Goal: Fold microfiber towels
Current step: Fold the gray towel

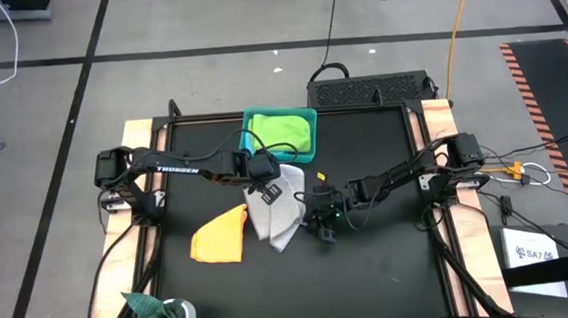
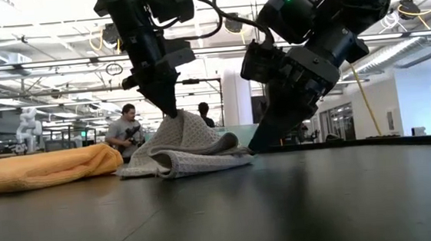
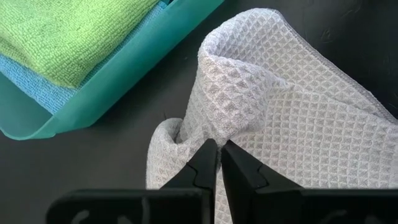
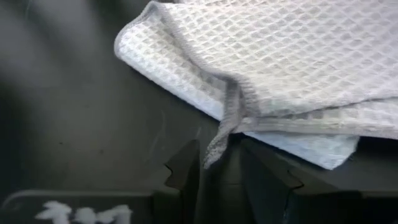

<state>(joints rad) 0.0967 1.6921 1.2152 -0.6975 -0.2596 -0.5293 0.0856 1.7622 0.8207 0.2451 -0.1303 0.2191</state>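
Grey waffle towel (image 1: 280, 211) lies mid-table, at 3 o'clock of the orange towel (image 1: 221, 236). I see the left gripper (image 3: 217, 148) pinching its raised fold; the right gripper (image 4: 221, 163), part open, straddles a hanging corner.

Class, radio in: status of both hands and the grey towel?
Left hand shut, pinching grey towel up. Right hand open at its corner. Orange towel beside, nothing blocking.

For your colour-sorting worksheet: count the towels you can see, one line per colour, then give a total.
Orange-yellow towel: 1
Light grey towel: 1
Lime green towel: 1
Light blue towel: 1
Total: 4
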